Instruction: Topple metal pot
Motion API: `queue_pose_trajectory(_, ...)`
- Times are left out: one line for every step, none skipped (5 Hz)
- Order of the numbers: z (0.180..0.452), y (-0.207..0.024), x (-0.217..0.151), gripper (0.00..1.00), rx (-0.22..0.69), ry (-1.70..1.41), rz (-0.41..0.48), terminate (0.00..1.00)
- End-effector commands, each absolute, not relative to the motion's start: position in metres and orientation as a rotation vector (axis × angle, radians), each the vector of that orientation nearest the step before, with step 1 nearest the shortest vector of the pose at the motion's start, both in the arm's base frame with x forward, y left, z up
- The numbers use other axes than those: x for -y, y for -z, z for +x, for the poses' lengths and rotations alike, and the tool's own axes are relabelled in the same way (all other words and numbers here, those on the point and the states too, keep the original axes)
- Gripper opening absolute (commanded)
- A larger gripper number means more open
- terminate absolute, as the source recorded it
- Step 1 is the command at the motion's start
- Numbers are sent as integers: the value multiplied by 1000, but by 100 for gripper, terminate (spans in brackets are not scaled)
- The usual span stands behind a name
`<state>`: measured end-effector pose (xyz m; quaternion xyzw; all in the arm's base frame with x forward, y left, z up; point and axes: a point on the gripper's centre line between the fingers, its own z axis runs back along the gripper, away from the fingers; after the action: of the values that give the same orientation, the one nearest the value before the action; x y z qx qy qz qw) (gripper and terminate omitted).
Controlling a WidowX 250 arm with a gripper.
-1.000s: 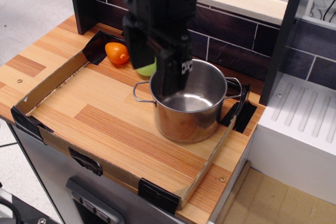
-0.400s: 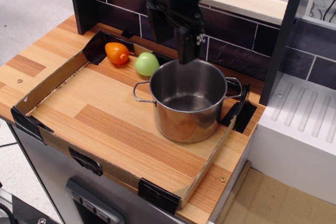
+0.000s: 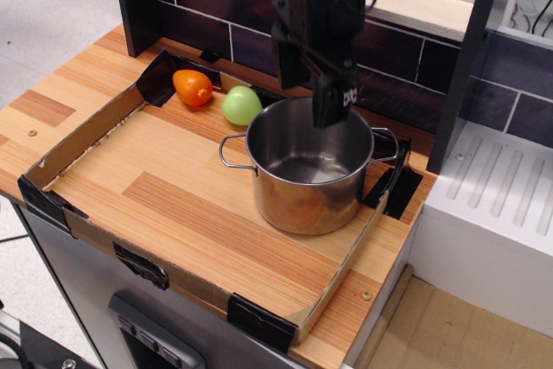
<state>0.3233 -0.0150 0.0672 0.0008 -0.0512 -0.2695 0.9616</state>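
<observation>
The metal pot (image 3: 302, 196) is a shiny steel cylinder with two wire loop handles. It stands upright and empty at the right of the cardboard tray (image 3: 78, 140). My black gripper (image 3: 313, 97) hangs from above over the pot's far rim. Its jaws are apart and hold nothing. The nearer fingertip (image 3: 333, 110) reaches down just inside the back rim; whether it touches the rim I cannot tell.
An orange toy fruit (image 3: 193, 86) and a green toy fruit (image 3: 242, 105) lie at the tray's back, left of the pot. A dark tiled wall (image 3: 389, 84) runs behind. A white dish rack (image 3: 497, 205) stands to the right.
The gripper has moved right and back, from over the pot's left rim to over its far rim. The green fruit is now uncovered. The pot has not moved.
</observation>
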Motion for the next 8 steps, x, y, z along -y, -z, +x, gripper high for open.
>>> queue_pose_trajectory(336, -63, 19, 100, 110, 575, 38, 0)
queue_pose_trajectory(337, -66, 18, 0, 131, 576, 31, 0)
queue_pose_trajectory(336, -72, 17, 0, 161, 572, 67, 0)
queue_pose_trajectory(330, -77, 19, 0, 189, 597, 120, 0)
queue_pose_trajectory(320, -83, 21, 0, 248, 606, 200, 0)
queue_pose_trajectory(307, -90, 24, 0, 315, 619, 278, 0)
queue_pose_trajectory(298, -92, 27, 0, 356, 654, 349, 0)
queue_pose_trajectory(287, -92, 26, 0, 430, 709, 505, 0)
